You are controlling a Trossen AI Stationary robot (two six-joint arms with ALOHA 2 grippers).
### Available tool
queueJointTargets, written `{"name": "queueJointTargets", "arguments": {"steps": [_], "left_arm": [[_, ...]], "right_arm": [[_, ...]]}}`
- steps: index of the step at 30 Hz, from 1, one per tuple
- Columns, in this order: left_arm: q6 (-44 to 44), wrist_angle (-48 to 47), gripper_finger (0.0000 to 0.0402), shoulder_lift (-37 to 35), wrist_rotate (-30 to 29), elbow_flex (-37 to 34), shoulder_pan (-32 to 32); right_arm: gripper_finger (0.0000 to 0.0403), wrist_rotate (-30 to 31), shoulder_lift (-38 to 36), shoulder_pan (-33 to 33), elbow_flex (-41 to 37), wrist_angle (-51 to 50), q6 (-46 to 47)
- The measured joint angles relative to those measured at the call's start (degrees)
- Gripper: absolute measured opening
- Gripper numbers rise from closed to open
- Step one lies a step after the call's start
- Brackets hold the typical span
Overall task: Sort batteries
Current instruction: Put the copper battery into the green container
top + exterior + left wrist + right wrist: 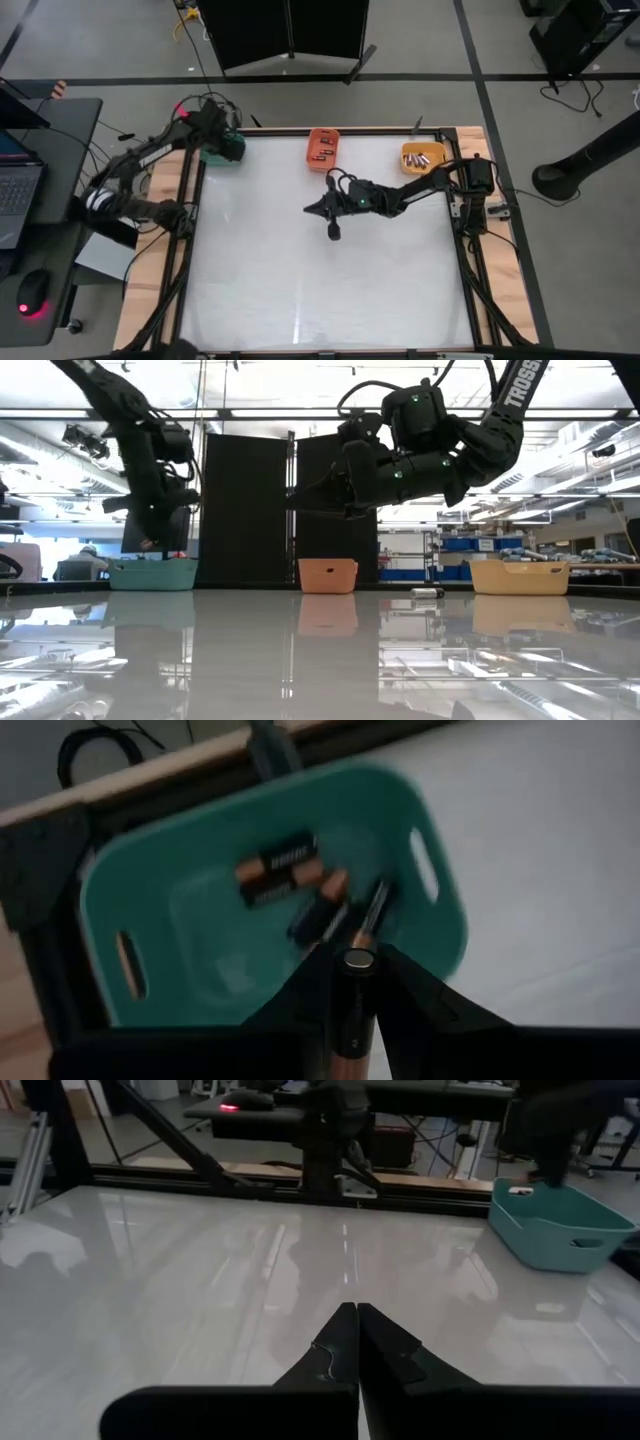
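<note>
— Battery (356, 1005) position?
— Pinched upright in the left gripper (352, 982), directly above the teal bin (140, 890) holding more batteries (290, 885).
— Right gripper (357, 1342)?
— Fingers pressed together, empty, over the table (320, 280), well apart from the teal bin.

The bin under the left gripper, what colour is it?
Teal. The bin shows best in the left wrist view, under the left gripper, which holds a battery.
</note>
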Motion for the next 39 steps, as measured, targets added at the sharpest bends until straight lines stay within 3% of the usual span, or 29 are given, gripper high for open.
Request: {"name": "queueJointTargets", "arguments": {"steps": [15, 23, 39], "left_arm": [[-1.55, -4.02, 0.0058, 20.62, -0.70, 16.48, 5.37], [-1.85, -6.09, 0.0058, 29.31, -0.63, 18.63, 5.95], [-4.34, -2.21, 0.0060, 32.49, 0.69, 18.79, 5.83]], "right_arm": [[0.0007, -0.02, 0.00, 1.21, 0.00, -0.46, -1.72], [0.0007, -0.04, 0.00, 1.21, 0.00, -0.50, -1.72], [0.0007, -0.04, 0.00, 1.23, 0.00, -0.46, -1.54]]}}
